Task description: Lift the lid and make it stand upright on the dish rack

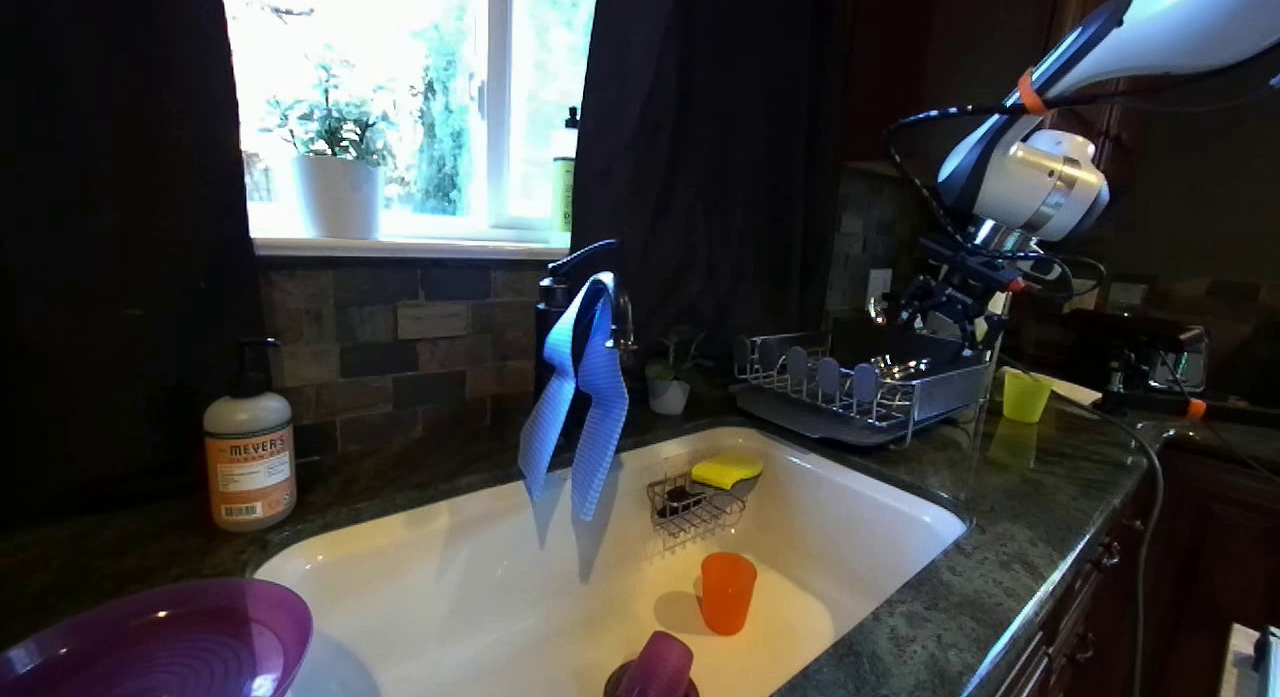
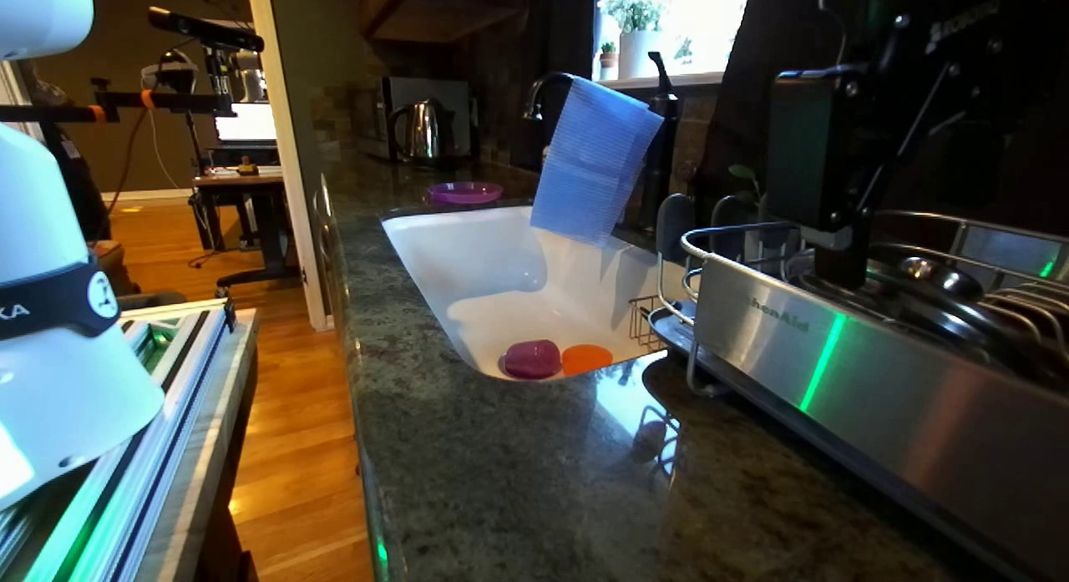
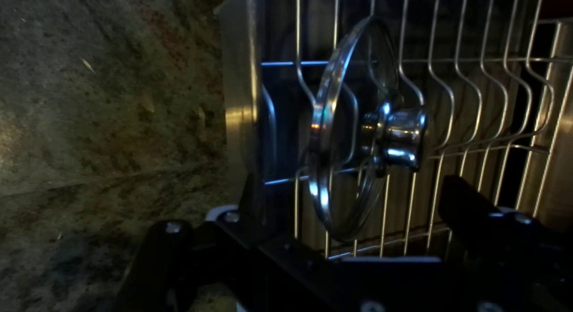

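The shiny see-through lid [image 3: 322,186] sits inside the dish rack [image 3: 239,92] in the wrist view. It looks steeply tilted on its edge over the wires, with its silver knob [image 3: 405,137] pointing right. My gripper [image 3: 350,177] is open, one dark fingertip to each side of the lid's lower half. No contact shows, and I cannot tell the height gap. In both exterior views the gripper [image 1: 942,327] [image 2: 839,260] reaches down over the dish rack [image 1: 955,392] [image 2: 752,315]. Only shiny parts inside the rack show there; the lid is not clear.
The rack's grey prongs [image 1: 828,377] line its sink side. A yellow-green cup [image 1: 1026,397] stands beside the rack. The white sink [image 1: 480,597] holds an orange cup [image 1: 728,594] and a purple cup [image 1: 655,667]. A blue cloth [image 1: 600,407] hangs on the faucet.
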Action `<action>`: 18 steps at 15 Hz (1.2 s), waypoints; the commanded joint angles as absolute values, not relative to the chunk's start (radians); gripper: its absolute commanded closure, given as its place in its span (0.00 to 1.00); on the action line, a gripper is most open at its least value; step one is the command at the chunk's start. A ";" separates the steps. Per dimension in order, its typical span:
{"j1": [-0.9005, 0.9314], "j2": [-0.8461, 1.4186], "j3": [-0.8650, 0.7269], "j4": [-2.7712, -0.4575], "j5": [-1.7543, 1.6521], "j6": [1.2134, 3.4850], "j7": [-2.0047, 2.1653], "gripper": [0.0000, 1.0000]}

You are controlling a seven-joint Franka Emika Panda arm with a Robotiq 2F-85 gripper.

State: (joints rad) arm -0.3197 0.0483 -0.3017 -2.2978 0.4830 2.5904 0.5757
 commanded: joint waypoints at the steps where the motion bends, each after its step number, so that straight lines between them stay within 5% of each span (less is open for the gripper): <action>1: -0.316 0.081 -0.299 -2.280 0.525 2.621 0.516 0.00; 18: -0.325 0.144 -0.252 -2.217 0.786 2.735 0.305 0.00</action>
